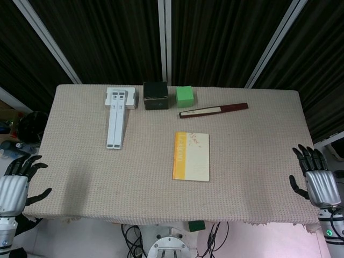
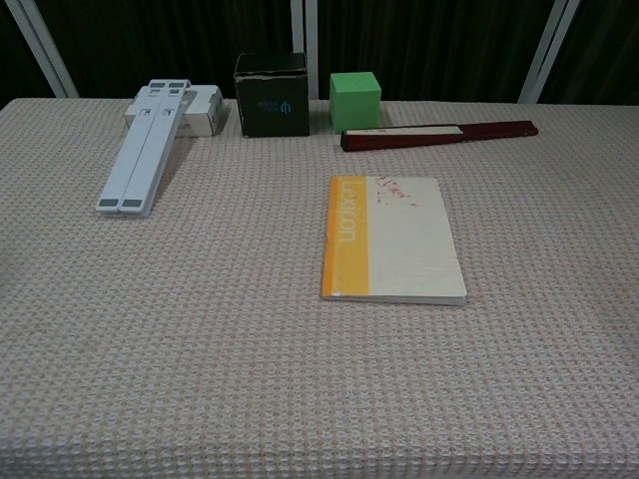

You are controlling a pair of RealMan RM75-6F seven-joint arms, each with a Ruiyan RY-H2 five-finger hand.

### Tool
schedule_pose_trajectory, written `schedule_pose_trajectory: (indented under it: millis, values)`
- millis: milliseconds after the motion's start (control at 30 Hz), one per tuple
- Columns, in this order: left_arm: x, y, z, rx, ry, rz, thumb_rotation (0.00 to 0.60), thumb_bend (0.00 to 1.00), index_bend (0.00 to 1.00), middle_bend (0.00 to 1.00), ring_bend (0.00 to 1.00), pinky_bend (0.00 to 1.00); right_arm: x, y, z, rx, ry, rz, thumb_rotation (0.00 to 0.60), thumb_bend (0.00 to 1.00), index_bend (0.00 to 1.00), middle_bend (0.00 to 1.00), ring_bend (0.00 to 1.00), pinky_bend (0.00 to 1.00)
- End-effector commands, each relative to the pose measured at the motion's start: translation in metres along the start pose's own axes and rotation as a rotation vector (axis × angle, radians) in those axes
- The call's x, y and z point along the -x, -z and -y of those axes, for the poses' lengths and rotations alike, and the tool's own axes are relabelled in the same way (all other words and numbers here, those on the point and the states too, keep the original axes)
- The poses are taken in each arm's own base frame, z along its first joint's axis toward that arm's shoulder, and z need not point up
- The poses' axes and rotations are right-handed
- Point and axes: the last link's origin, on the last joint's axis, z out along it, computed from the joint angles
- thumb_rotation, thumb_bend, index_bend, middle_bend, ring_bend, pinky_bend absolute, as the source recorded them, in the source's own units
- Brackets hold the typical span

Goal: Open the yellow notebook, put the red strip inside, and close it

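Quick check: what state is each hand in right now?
Left hand: open, holding nothing, at the table's near-left edge.
Right hand: open, holding nothing, at the near-right edge.

A white folding stand (image 2: pixel 150 145), perhaps on a white box, black box (image 2: pixel 271 94), green cube (image 2: pixel 355 99).

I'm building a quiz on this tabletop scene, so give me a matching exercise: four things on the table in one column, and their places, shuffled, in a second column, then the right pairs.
Things:
1. yellow notebook
2. red strip
3. green cube
4. white folding stand

Places:
A. far left part of the table, lying lengthwise
B. middle of the table, closed and flat
C. back edge, just right of the black box
D. just behind the notebook, lying crosswise

Pairs: 1-B, 2-D, 3-C, 4-A
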Motion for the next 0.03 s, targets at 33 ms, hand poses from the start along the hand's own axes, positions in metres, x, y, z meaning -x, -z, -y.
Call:
schedule_pose_trajectory:
  millis: [33]
  values:
    - [0.0045, 0.0055, 0.0038, -0.015, 0.004, 0.013, 0.6, 0.03, 0.36, 0.22, 0.13, 0.18, 0.0027, 0.0088, -0.0119, 0.026, -0.038, 0.02, 0.6, 0.44, 0.0, 0.0, 0.0, 0.0]
